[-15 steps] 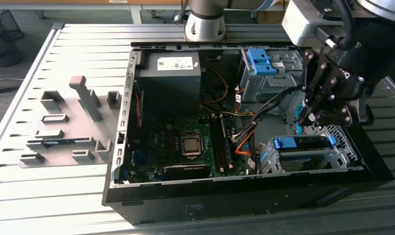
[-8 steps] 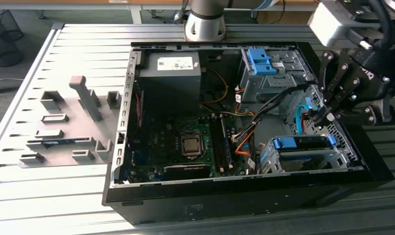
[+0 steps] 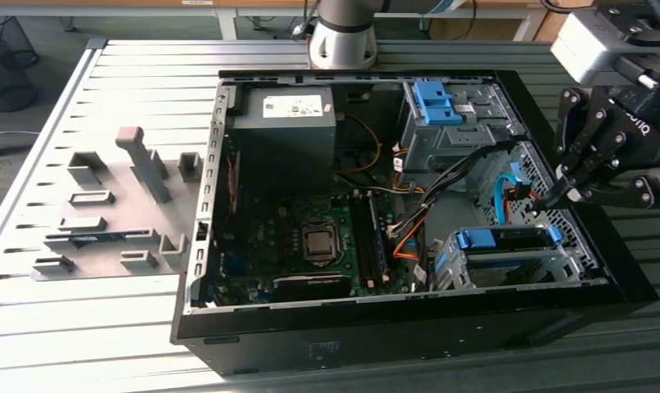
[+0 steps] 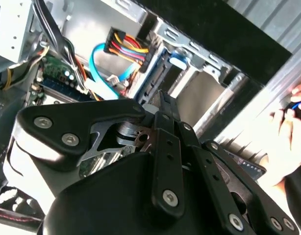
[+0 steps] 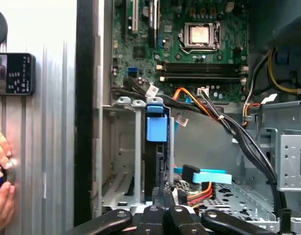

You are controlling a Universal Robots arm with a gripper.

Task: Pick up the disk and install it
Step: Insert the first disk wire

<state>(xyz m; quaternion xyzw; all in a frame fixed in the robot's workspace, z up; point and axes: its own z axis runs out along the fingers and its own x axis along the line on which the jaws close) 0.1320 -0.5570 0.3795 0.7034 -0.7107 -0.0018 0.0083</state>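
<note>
The big black computer case (image 3: 418,327) lies open under the claw (image 3: 556,195). Just below the claw tips is a grey metal cage (image 3: 461,266). The disk (image 3: 503,240) sits in that cage, standing on its edge, close to the tips but apart from them. The claw's two fingers (image 5: 155,193) are pressed together and hold nothing. The disk looks hard, a bit heavy and easy to hurt. Its blue side rails seem the best place to grab.

One open black computer case (image 3: 592,286), one robot gripper (image 3: 558,195), perhaps two bright blue plastic latches (image 3: 437,101), one person's hand (image 5: 1,196).
</note>
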